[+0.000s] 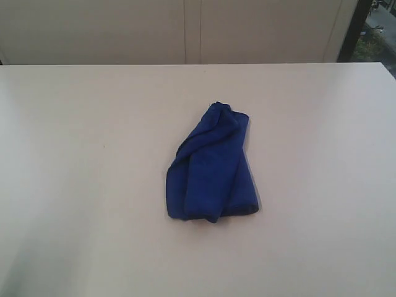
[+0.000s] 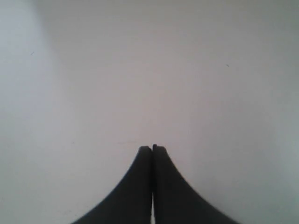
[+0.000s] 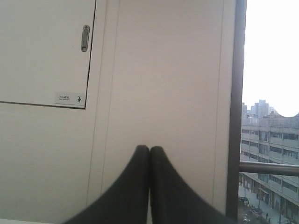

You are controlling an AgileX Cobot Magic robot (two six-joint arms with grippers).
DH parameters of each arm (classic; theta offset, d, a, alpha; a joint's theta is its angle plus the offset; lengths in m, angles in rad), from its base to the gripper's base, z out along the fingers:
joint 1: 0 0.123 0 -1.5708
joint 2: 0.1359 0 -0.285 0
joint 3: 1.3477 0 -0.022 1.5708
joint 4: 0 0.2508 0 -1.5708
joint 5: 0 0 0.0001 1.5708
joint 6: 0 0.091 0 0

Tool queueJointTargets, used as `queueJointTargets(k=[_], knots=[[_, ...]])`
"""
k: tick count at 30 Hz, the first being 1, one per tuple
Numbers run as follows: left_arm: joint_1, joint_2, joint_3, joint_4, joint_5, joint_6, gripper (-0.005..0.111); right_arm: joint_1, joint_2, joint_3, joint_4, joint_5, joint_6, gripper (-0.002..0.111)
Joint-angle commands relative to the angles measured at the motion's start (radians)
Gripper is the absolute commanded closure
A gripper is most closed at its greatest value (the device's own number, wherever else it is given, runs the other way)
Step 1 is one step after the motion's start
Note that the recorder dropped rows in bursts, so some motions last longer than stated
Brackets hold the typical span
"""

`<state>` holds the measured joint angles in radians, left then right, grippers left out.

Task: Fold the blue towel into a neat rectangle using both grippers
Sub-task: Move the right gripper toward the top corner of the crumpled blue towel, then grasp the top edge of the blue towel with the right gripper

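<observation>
Well, the blue towel (image 1: pixel 210 167) lies crumpled in a loose bundle near the middle of the white table (image 1: pixel 80 185), slightly right. Over bare tabletop, the left gripper (image 2: pixel 152 148) is clenched, fingertips touching. The right gripper (image 3: pixel 149 148), likewise clenched, faces a pale wall panel (image 3: pixel 163 70) and a window (image 3: pixel 271 56).

My counter (image 1: pixel 80 204) is plain off-white, softly lit by daylight. Behind it is a pale panelled wall (image 1: pixel 260 31) with a cabinet door (image 3: pixel 42 51), small handle (image 3: pixel 84 38) and label (image 3: pixel 70 98). The window (image 3: pixel 271 56) on the right shows grey buildings (image 3: pixel 266 140).
</observation>
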<state>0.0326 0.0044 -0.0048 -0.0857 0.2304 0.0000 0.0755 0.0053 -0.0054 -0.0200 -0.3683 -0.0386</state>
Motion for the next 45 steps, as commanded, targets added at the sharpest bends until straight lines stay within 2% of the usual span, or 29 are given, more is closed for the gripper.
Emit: queueJointTargets(k=[1, 3, 8, 13, 20, 23, 30, 35, 39, 45], knots=[[0.002, -0.004, 0.005, -0.003, 0.003, 0.000, 0.107, -0.008, -0.005, 0.005, 0.005, -0.014, -0.011, 0.108], [0.002, -0.004, 0.005, -0.003, 0.003, 0.000, 0.107, -0.008, -0.005, -0.016, 0.005, 0.038, -0.011, 0.108], [0.002, -0.004, 0.005, -0.003, 0.003, 0.000, 0.107, -0.008, 0.026, -0.207, 0.005, 0.377, -0.041, 0.108], [0.002, -0.004, 0.005, -0.003, 0.003, 0.000, 0.107, -0.006, 0.225, -0.457, 0.009, 0.666, 0.097, 0.108], [0.002, -0.004, 0.005, -0.003, 0.003, 0.000, 0.107, -0.006, 0.547, -0.770, 0.009, 0.978, 0.097, 0.108], [0.002, -0.004, 0.005, -0.003, 0.003, 0.000, 0.107, -0.006, 0.657, -0.823, 0.009, 0.986, 0.095, 0.108], [0.002, -0.004, 0.005, -0.003, 0.003, 0.000, 0.107, -0.006, 0.856, -0.819, 0.061, 0.948, 0.097, 0.108], [0.002, -0.004, 0.005, -0.003, 0.003, 0.000, 0.107, -0.006, 1.021, -0.819, 0.268, 0.937, 0.058, 0.108], [0.002, -0.004, 0.005, -0.003, 0.003, 0.000, 0.107, -0.002, 1.191, -0.819, 0.509, 0.924, -0.122, 0.108], [0.002, -0.004, 0.005, -0.003, 0.003, 0.000, 0.107, 0.078, 1.425, -0.832, 0.864, 0.806, -0.341, 0.108]])
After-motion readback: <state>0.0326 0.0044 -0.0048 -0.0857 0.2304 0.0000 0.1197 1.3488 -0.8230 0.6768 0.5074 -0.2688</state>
